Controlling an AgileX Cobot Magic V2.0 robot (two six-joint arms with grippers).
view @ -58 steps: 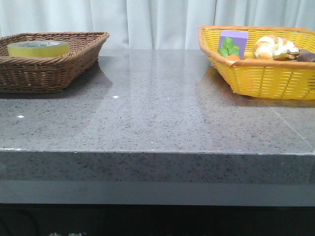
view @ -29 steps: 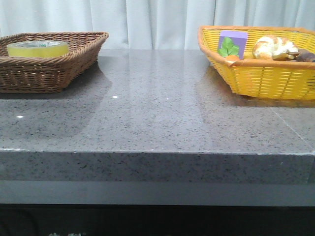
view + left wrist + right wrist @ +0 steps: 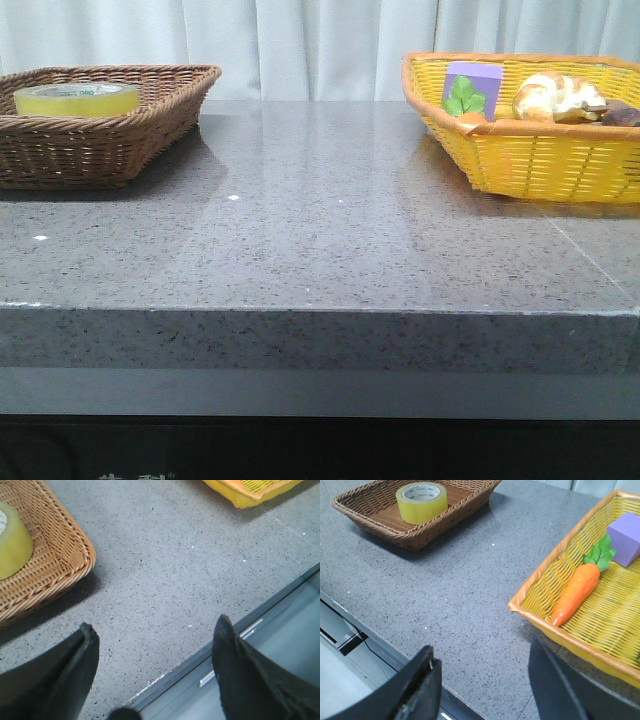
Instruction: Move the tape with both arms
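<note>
The yellow tape roll [image 3: 77, 98] lies flat in the brown wicker basket [image 3: 150, 120] at the table's far left. It also shows in the left wrist view [image 3: 12, 542] and the right wrist view [image 3: 421, 501]. My left gripper [image 3: 155, 645] is open and empty, above the table's front edge, apart from the brown basket [image 3: 55, 565]. My right gripper [image 3: 485, 675] is open and empty, over the front edge beside the yellow basket [image 3: 540, 605]. Neither arm shows in the front view.
The yellow basket [image 3: 540, 160] at the far right holds a purple block [image 3: 473, 80], an orange carrot [image 3: 576, 592] and other toy food [image 3: 560, 97]. Grey speckled tabletop [image 3: 320, 220] lies between the baskets. A white curtain hangs behind.
The front view has shifted very slightly; the baskets and the tape lie where they were.
</note>
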